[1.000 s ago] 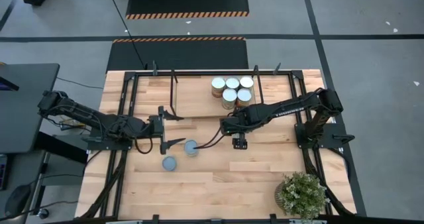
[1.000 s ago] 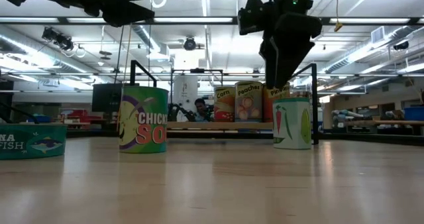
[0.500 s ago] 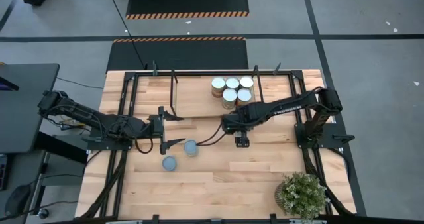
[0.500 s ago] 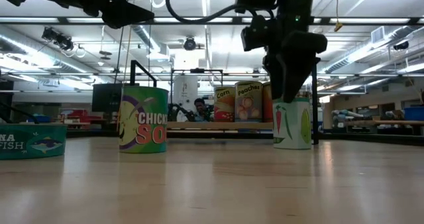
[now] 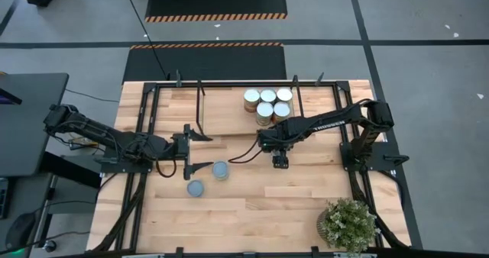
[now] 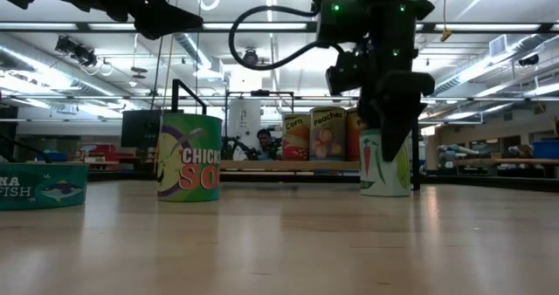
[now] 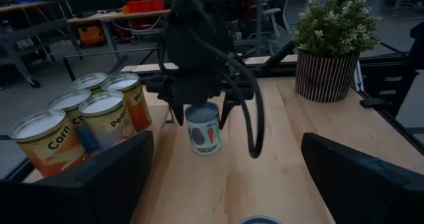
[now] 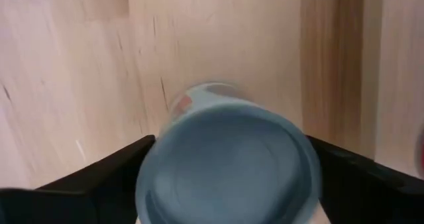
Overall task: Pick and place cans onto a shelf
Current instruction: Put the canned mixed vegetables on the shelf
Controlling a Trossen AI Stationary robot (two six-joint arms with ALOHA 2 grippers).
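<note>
The right gripper (image 5: 280, 163) has been brought lower since the earlier frames and is now set straddling a can with a carrot label (image 6: 385, 161) on the tabletop (image 5: 252, 204); its fingers (image 8: 73, 174) are spread to either side of the can's round blue-grey top (image 8: 228, 158), narrower than a moment ago, and whether they already press the sides cannot be told. In the low view the dark fingers, formerly above the can, now overlap its upper part. The left gripper (image 5: 189, 146) is held wide open and empty above the table at the left, unchanged from before, with two cans just beside it: a taller green can lettered "CHICK" (image 6: 189, 156) and a low, flat teal fish can (image 6: 42, 185), both unmoved. Five cans (image 5: 268, 104) are grouped tightly on the shelf (image 5: 221, 113), a light-wood board framed by thin black metal posts and rails; their flat silver-white lids are seen from above, and paper labels reading "Corn" and "Peaches" wrap their smooth cylindrical sides. The carrot can stands upright just in front of the shelf, near that group. The table is made of pale jointed wood strips with visible grain. A potted plant (image 5: 348, 224) in a striped pot stands at the table's near right corner
</note>
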